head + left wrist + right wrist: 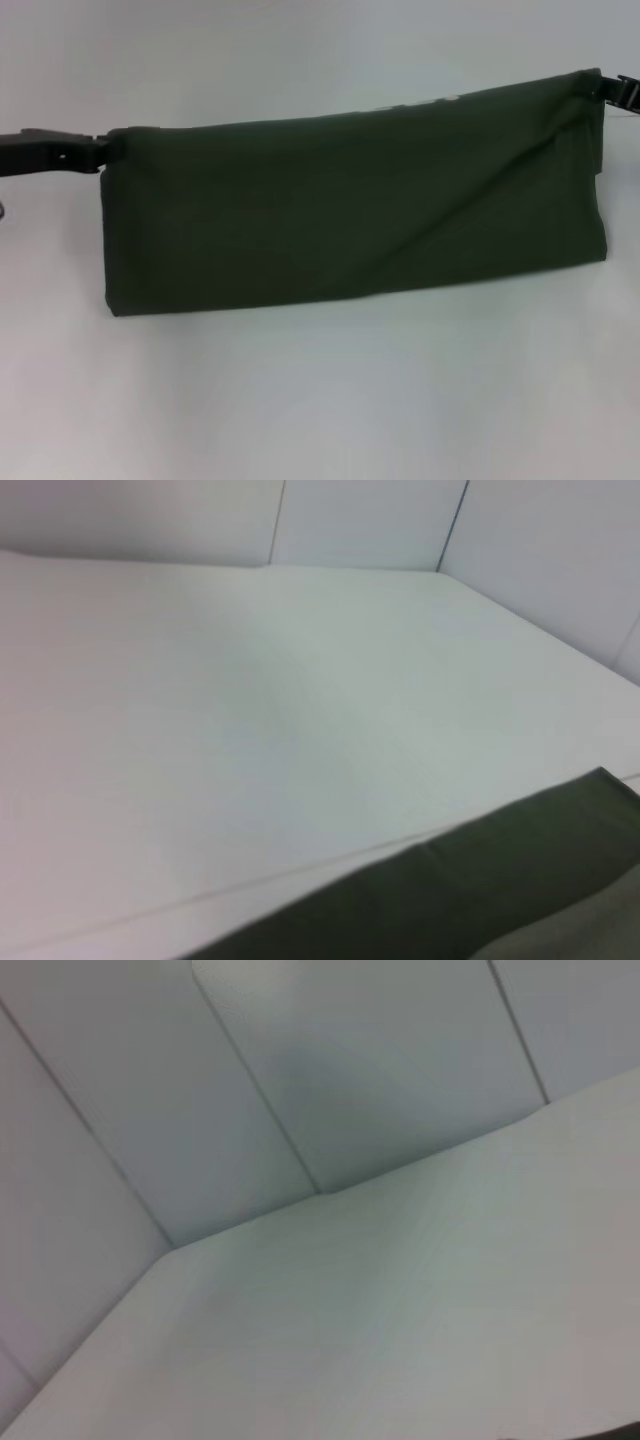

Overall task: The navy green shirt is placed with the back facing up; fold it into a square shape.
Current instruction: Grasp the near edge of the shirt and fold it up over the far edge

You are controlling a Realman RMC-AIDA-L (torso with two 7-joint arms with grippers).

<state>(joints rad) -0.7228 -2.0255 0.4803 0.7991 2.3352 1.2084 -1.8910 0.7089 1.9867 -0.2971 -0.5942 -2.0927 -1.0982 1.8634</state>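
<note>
Navy green shirt [350,210] hung as long folded band across middle of white counter [320,400], lower edge resting on counter, top edge rising toward right. Left claw [100,152] pinched shirt's upper left corner. Right claw [600,88] clamped upper right corner, held higher. Diagonal crease ran down from right corner. Left wrist view showed shirt edge [480,890] over counter.

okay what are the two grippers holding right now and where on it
Both hold the navy green shirt by its top edge: the left gripper at one upper corner, the right gripper at the other.
</note>
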